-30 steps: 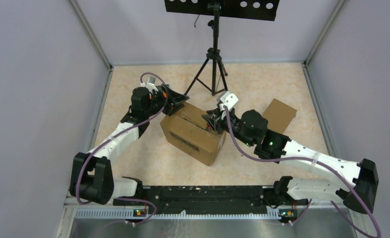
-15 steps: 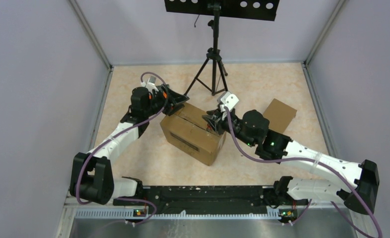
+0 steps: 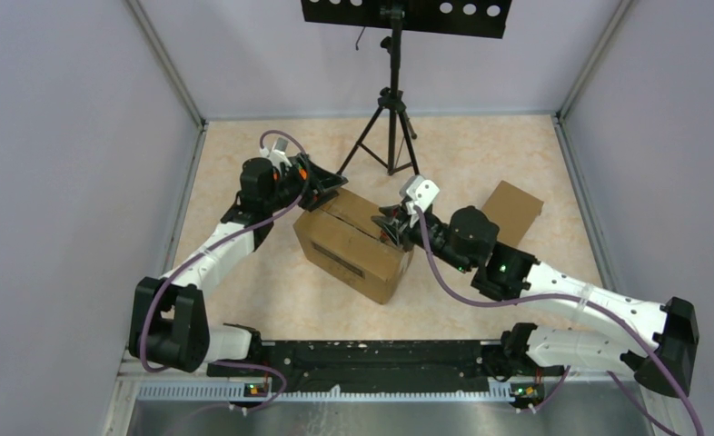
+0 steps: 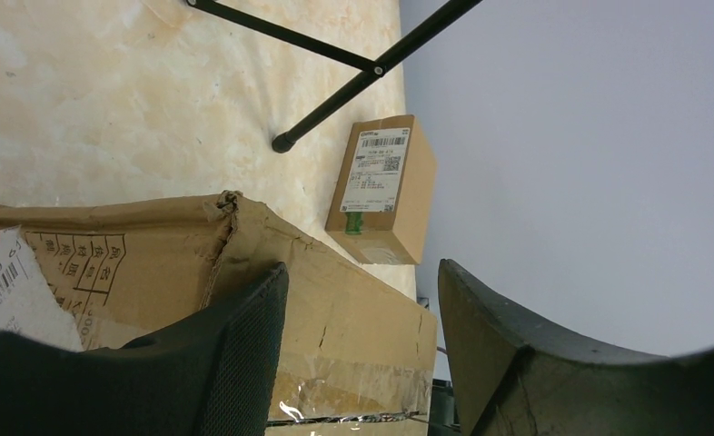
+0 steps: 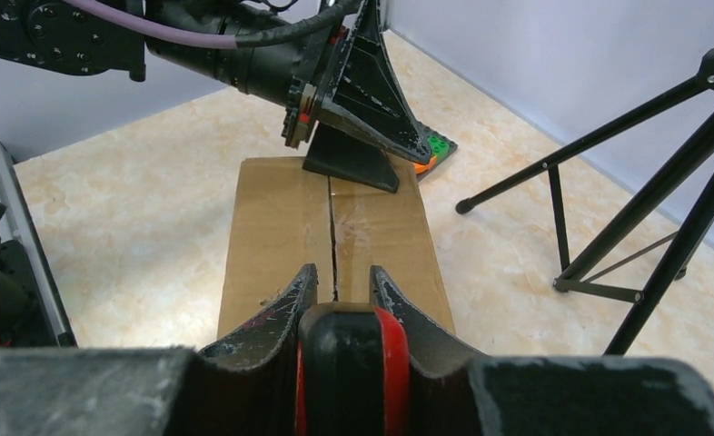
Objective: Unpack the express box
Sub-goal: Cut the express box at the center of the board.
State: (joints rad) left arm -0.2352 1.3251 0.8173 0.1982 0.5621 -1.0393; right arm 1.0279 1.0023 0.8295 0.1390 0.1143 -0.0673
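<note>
Pale lavender walls close in a beige marbled table (image 3: 272,282), with a black tripod (image 3: 391,118) standing at its far middle. 2 cardboard boxes are on the table. The large express box (image 3: 349,245) sits near the centre, turned at an angle. A small box (image 3: 511,211) lies to its right, well apart, with a white shipping label (image 4: 378,168) on its side.

The left gripper (image 3: 322,184) is at the far left end of the express box. Its jaws are spread wide with nothing clamped between them. In the right wrist view 1 of its fingers rests on the box top at the far end of the centre seam (image 5: 333,245). In the left wrist view the other finger hangs past the box's edge, over the table.

The right gripper (image 3: 391,225) is at the opposite end of the same box, pointing along the seam towards the left gripper. Its fingers are drawn in close on a black-and-red object (image 5: 353,363) held between them, just above the cardboard. The top flaps lie flat and meet at the seam, which shows as a thin dark line. The cardboard is creased and torn along 1 upper edge, with clear tape showing on its side.
</note>
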